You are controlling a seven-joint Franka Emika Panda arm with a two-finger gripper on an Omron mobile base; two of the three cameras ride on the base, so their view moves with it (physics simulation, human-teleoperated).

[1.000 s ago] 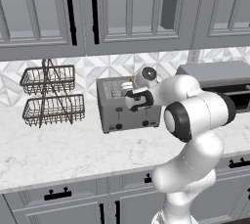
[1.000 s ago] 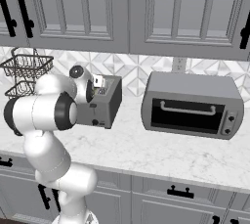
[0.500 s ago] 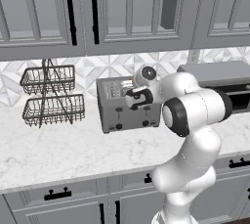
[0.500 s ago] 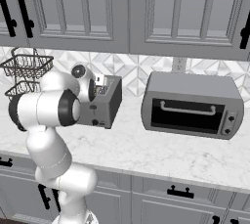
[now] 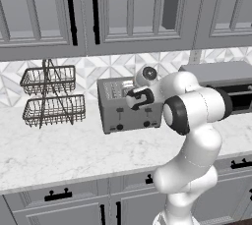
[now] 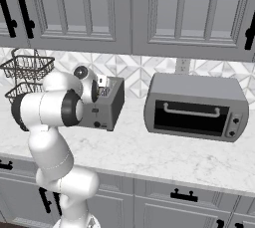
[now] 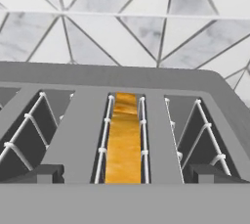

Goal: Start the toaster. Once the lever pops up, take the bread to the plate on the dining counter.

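Tiled backsplash behind toaster (image 7: 122, 78); bread (image 7: 123, 140) in slot, pincer (image 7: 124, 173) spread.

White marble worktop (image 5: 59, 155) runs along the grey cabinets. On it, far left, a two-tier wire basket stand (image 5: 51, 96); beside it to the right, the toaster (image 5: 123, 108) against the backsplash; further right, well apart, the toaster oven (image 6: 196, 106).

- grey boxy toaster (image 5: 129, 106) sits upright on the marble tabletop (image 5: 59, 153), near the tiled wall
- golden bread (image 7: 123, 142) stands down in one slot
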